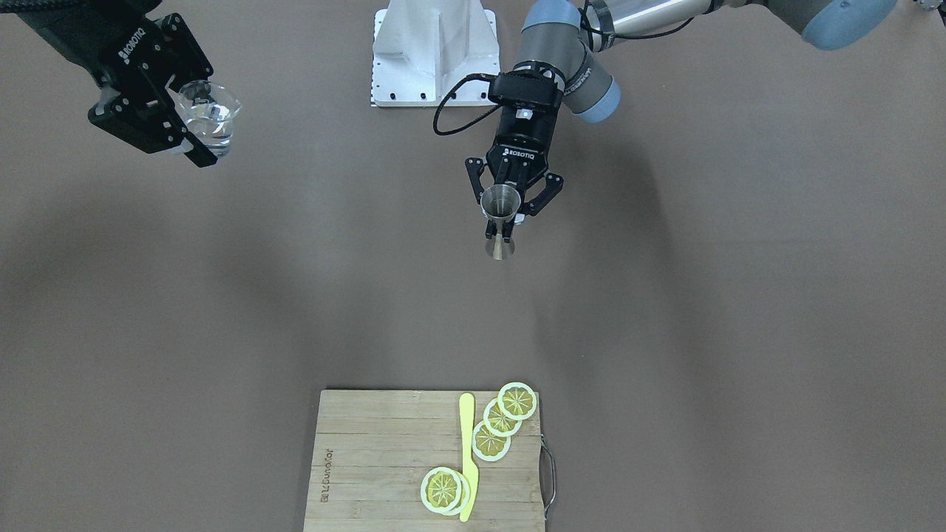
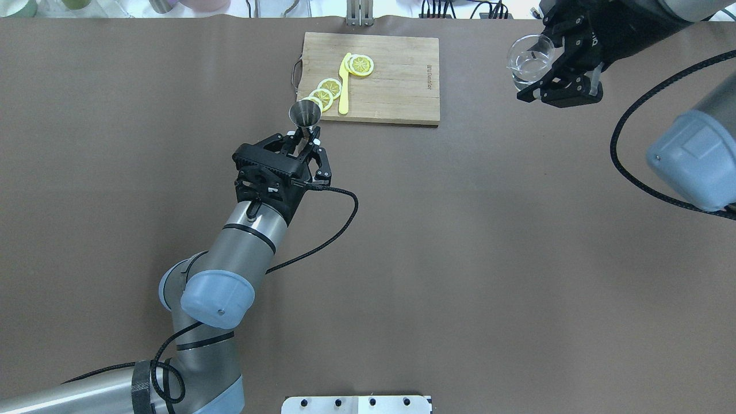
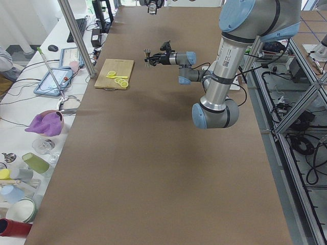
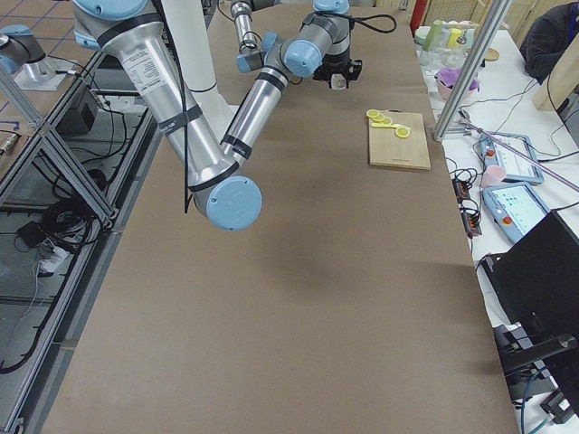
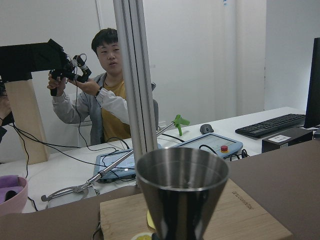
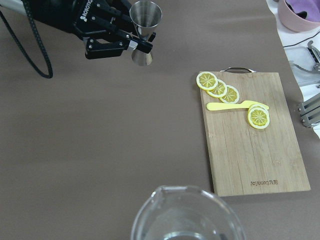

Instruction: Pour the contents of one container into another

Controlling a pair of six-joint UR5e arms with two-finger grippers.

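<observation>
A steel double-cone jigger stands upright above the brown table, pinched at its waist by my left gripper, which is shut on it; it shows too in the overhead view as the jigger and fills the left wrist view, jigger. Far off on my right side, lifted high, a clear glass beaker with a little water is held upright by my right gripper, shut on it. The overhead view shows that beaker in the right gripper, and its rim fills the bottom of the right wrist view.
A bamboo cutting board with several lemon slices and a yellow plastic knife lies at the far side of the table, just beyond the jigger. Operators' desk items and a person sit past the table edge.
</observation>
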